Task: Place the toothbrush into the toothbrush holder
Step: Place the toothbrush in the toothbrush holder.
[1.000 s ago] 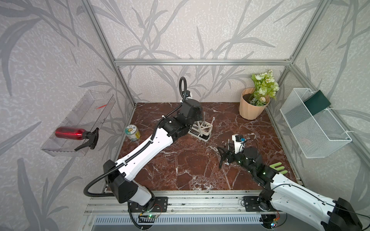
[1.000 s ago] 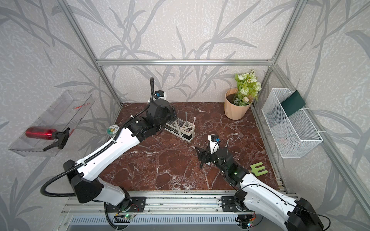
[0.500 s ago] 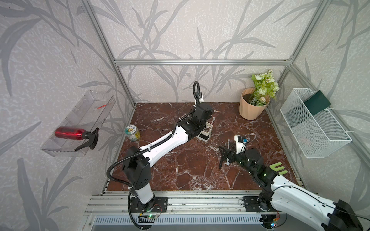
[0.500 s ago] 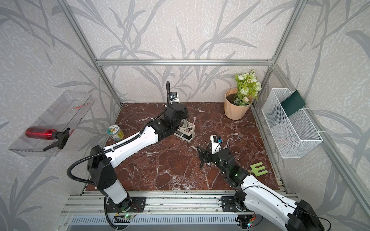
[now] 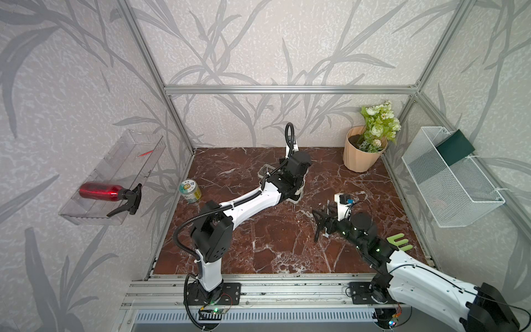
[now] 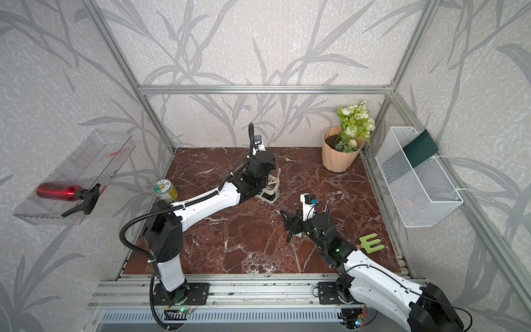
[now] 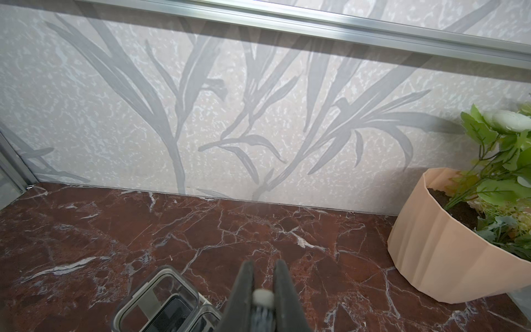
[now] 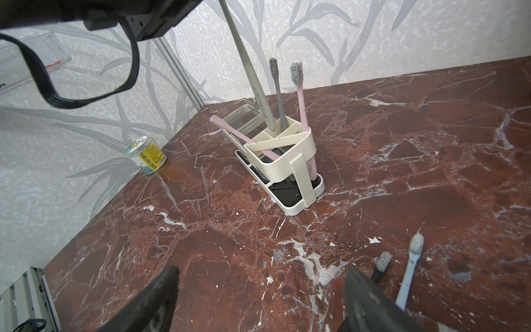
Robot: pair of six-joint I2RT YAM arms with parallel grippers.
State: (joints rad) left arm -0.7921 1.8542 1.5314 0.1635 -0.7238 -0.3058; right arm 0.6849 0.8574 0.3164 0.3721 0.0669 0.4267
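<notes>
My left gripper (image 7: 264, 263) is shut on a cream toothbrush (image 8: 253, 72) and holds it nearly upright. The brush's lower end stands inside a slot of the cream-white toothbrush holder (image 8: 301, 149), in its divider section. Its upper end (image 7: 262, 297) shows between the shut fingers. A grey toothbrush (image 8: 277, 95) and a pink one (image 8: 300, 97) stand in neighbouring slots. Another pink one (image 8: 238, 133) leans out of the holder. In both top views the left arm covers most of the holder (image 6: 271, 189). My right gripper (image 8: 261, 273) hangs open and empty over the marble, nearer the front.
A light blue toothbrush (image 8: 411, 276) and a dark one (image 8: 380, 264) lie on the marble beside my right fingers. A small can (image 5: 189, 191) stands left, a peach flower pot (image 5: 360, 156) back right, a green fork (image 5: 398, 241) near my right arm. A white wire basket (image 5: 451, 184) hangs on the right wall.
The left arm has stretched out and sunk lower, bringing its wrist a little to the right over the holder. The right arm has stayed in place, still open.
</notes>
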